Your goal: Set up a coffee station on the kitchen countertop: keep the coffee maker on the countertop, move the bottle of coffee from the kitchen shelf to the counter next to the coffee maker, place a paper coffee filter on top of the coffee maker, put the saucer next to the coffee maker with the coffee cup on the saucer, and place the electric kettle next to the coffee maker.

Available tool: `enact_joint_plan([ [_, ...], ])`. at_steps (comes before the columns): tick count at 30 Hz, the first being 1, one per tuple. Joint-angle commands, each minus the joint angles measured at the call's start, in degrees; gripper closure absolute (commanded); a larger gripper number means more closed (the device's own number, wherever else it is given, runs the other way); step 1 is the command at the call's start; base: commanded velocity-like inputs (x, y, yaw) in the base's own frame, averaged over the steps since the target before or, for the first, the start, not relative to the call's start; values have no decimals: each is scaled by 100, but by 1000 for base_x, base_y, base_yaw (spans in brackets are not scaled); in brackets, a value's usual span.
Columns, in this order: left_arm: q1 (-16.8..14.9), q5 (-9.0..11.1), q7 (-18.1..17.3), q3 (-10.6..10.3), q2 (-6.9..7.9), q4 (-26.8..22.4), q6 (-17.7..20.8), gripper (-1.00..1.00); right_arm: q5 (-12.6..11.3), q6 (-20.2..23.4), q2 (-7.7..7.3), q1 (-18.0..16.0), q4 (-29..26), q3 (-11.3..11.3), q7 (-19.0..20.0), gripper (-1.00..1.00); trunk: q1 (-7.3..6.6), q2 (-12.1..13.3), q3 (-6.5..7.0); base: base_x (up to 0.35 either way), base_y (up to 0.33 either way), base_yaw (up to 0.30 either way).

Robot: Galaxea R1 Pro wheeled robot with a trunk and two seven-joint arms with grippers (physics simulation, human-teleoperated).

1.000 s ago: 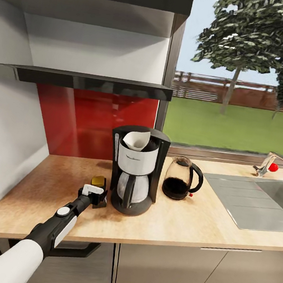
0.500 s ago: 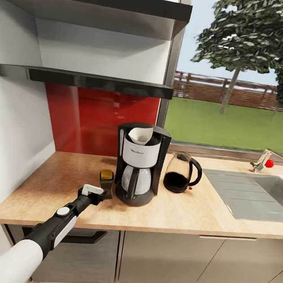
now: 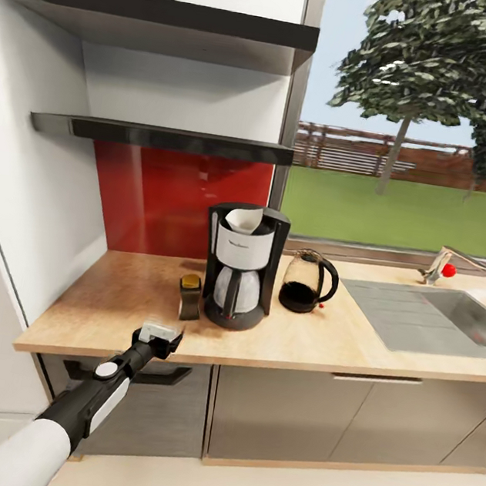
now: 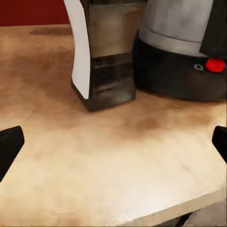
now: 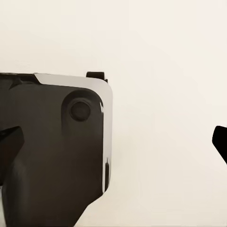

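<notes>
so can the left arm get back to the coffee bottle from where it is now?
Probably yes. The left gripper hangs open at the counter's front edge, with bare wood between it and the coffee bottle. The coffee maker stands close beside the bottle, so that side is tight.

On the countertop [image 3: 108, 309], the bottle of coffee [image 3: 189, 296] stands just left of the coffee maker [image 3: 239, 276]; the electric kettle [image 3: 305, 282] right; the paper coffee filter [image 3: 244, 219] on top.

my black and white left arm [image 3: 86, 406] ends in a black gripper [image 3: 159, 337] with a white plate. i see a tan wood-grain countertop [image 3: 108, 309], a glossy red backsplash [image 3: 164, 200], a black and silver coffee maker [image 3: 240, 274] holding a white paper filter [image 3: 243, 218], a dark gold-capped coffee bottle [image 3: 189, 297], and a clear black-handled kettle [image 3: 306, 282].
</notes>
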Motion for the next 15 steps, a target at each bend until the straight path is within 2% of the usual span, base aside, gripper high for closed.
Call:
enact_joint_plan([
  [1, 49, 57, -3, -28, 7, -1, -16, -100, 37, -12, 0, -3, -3, -48, 24, -100, 0, -13, -13, -335, 0, 0],
  [5, 300, 59, 0, -28, 14, -52, -111, -100, 37, -12, 2, -3, -11, -48, 24, -100, 0, -13, -13, -336, 0, 0],
  [7, 506, 60, 22, -24, 26, -67, -353, -100, 37, -12, 2, -3, -14, -48, 24, -100, 0, -13, -13, -294, 0, 0],
  [9, 644, 60, 34, -25, 25, -73, -513, -100, 37, -12, 2, -3, -15, -48, 24, -100, 0, -13, -13, -152, 0, 0],
  [15, 1369, 60, 51, -20, 23, -110, -885, -100, 28, -29, 10, -3, -27, -60, 24, -100, 0, -13, -13, -30, 0, 0],
])
